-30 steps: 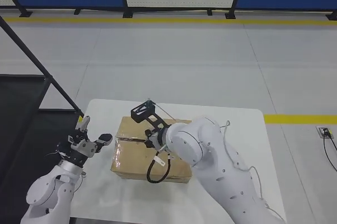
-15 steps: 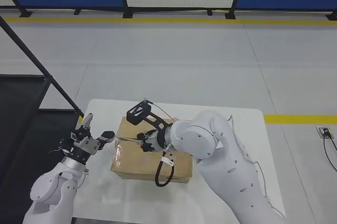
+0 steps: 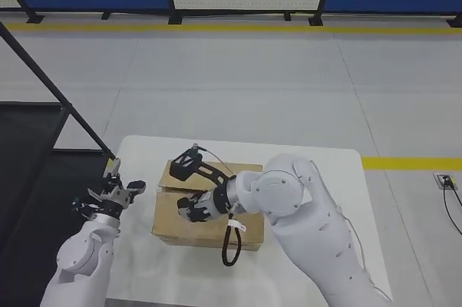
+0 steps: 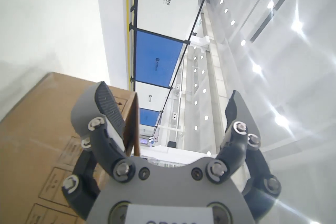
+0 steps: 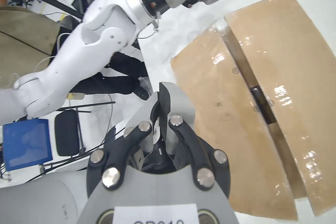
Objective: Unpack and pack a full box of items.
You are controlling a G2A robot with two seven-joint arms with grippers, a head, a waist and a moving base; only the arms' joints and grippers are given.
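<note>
Top view shows the cardboard box [image 3: 169, 222] left of centre on the desk [image 3: 331, 199], left gripper [image 4: 168, 93] spread just beside it, right gripper [image 5: 160, 93] pressed together above its flaps.

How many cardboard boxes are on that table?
1. The box sits mid-table, the right gripper above it, the left gripper beside one end. The arm covers part of the table, so a small one could be hidden.
</note>
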